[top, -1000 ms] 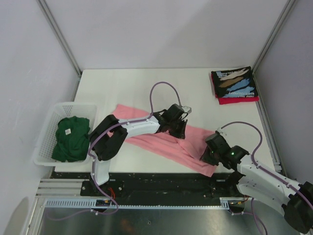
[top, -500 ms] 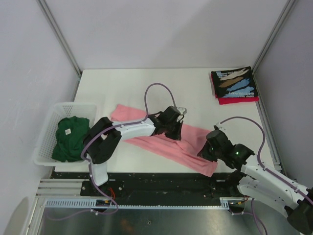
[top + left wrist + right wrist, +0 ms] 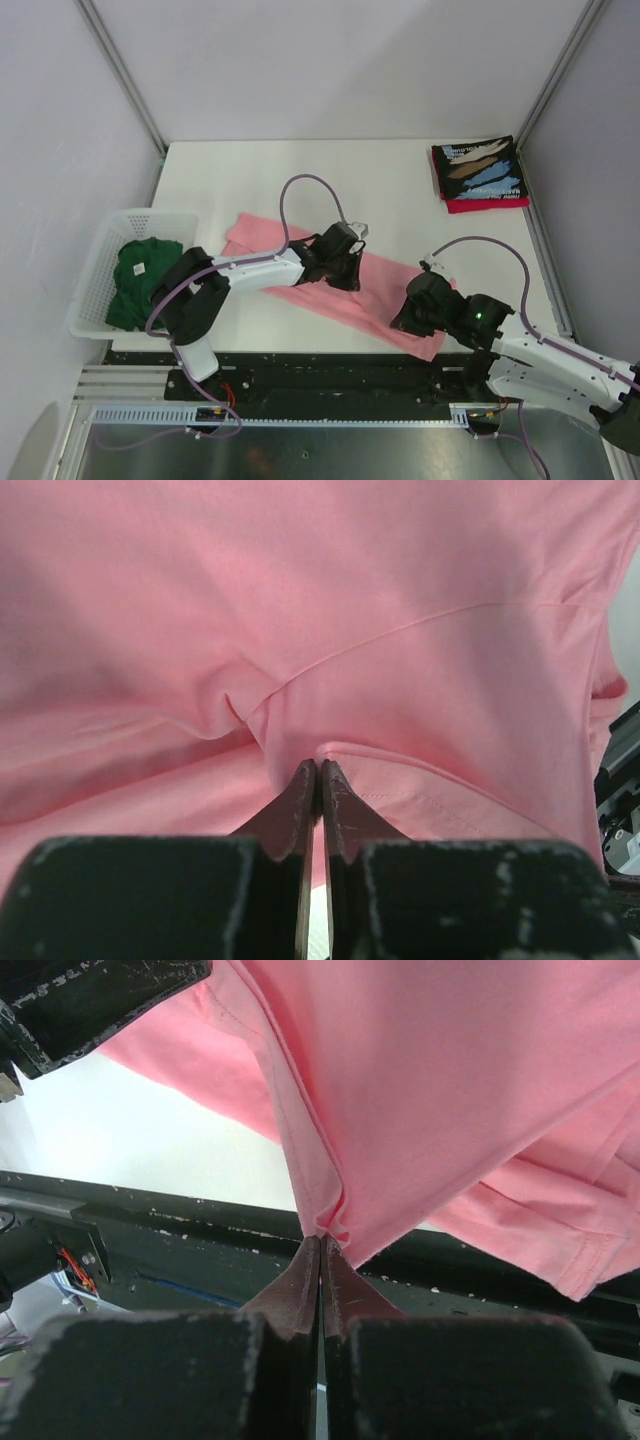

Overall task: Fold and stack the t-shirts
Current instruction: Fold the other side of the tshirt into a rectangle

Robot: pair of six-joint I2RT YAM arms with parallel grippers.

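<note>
Top external view: the basket (image 3: 95, 270) at the left edge of the table (image 3: 400, 190) holds the green tee (image 3: 140, 285) (bunched, not folded), and the black tee (image 3: 478, 168) lies folded on the red tee (image 3: 490, 204) in the far right corner. The pink tee (image 3: 380, 295) lies stretched across the middle, with the left gripper (image 3: 318, 772) clamped on a fold mid-shirt and the right gripper (image 3: 320, 1242) pinching its near right end.

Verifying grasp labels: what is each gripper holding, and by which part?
Both are shut on the pink t-shirt: the left gripper pinches a fold near its middle, the right gripper a bunched fold near its right end.
</note>
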